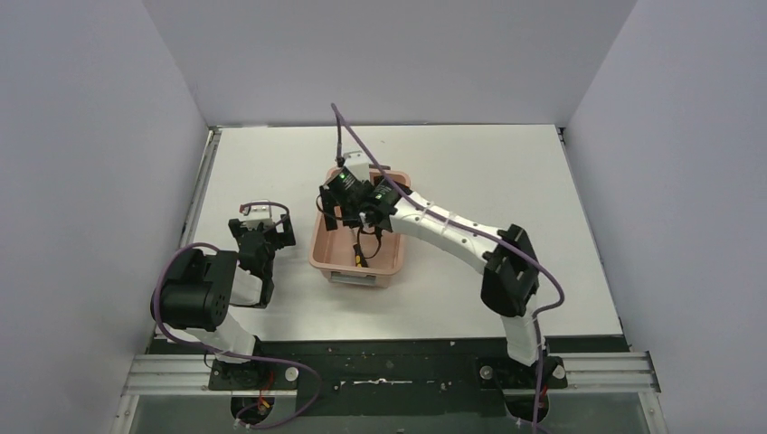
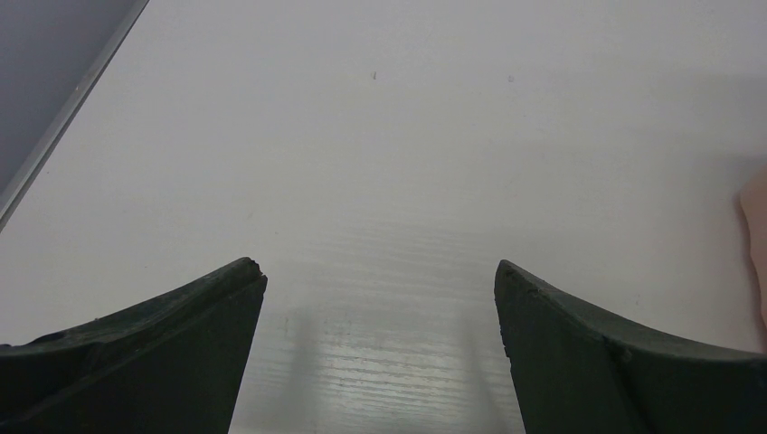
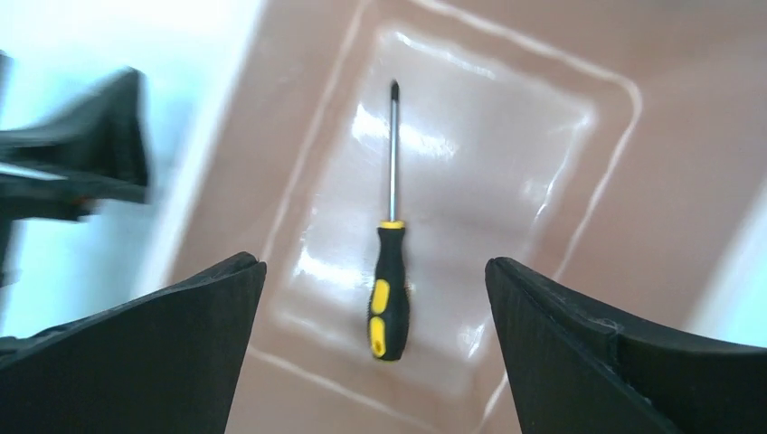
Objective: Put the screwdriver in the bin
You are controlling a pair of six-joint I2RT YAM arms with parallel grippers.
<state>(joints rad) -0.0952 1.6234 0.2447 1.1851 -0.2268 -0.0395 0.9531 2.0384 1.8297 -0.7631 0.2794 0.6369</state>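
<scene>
The salmon-pink bin [image 1: 319, 246] stands mid-table. The screwdriver [image 1: 361, 254], black-and-yellow handle and thin silver shaft, lies flat on the bin's floor. In the right wrist view the screwdriver [image 3: 389, 289] lies straight below the camera, with the bin wall [image 3: 687, 181] around it. My right gripper [image 1: 348, 220] hovers over the bin, open and empty [image 3: 375, 264], clear of the screwdriver. My left gripper [image 1: 264, 228] is open and empty over bare table [image 2: 380, 267], left of the bin.
A sliver of the bin's side [image 2: 756, 244] shows at the right edge of the left wrist view. The left gripper appears blurred at the left of the right wrist view [image 3: 90, 154]. Grey walls enclose the white table [image 1: 506, 172].
</scene>
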